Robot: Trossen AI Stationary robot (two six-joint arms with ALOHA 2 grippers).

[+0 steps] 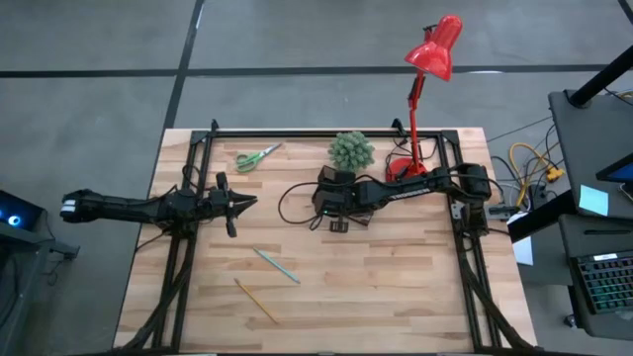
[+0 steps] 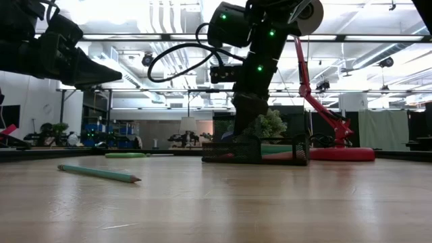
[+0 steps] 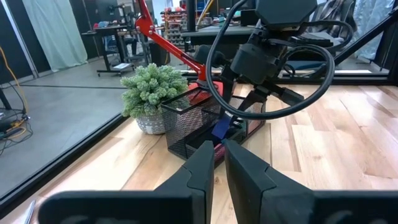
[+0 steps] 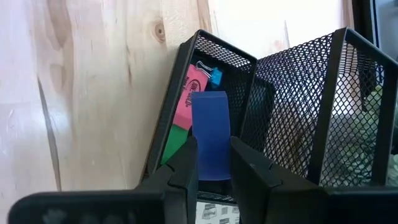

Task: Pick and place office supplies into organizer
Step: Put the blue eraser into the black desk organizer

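Pale wooden planks run under both my arms. My right gripper [image 4: 212,163] reaches down over the black mesh organizer [image 1: 339,201], fingers pinched on a flat blue piece [image 4: 210,135] above a compartment holding a pink eraser [image 4: 194,93], something green and a blue binder clip [image 4: 215,76]. My left gripper [image 3: 214,165] hovers level, well apart, fingers nearly together, empty.

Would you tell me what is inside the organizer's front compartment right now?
The organizer holds a pink eraser, a green piece and a blue binder clip; the right gripper's blue block hides the rest.
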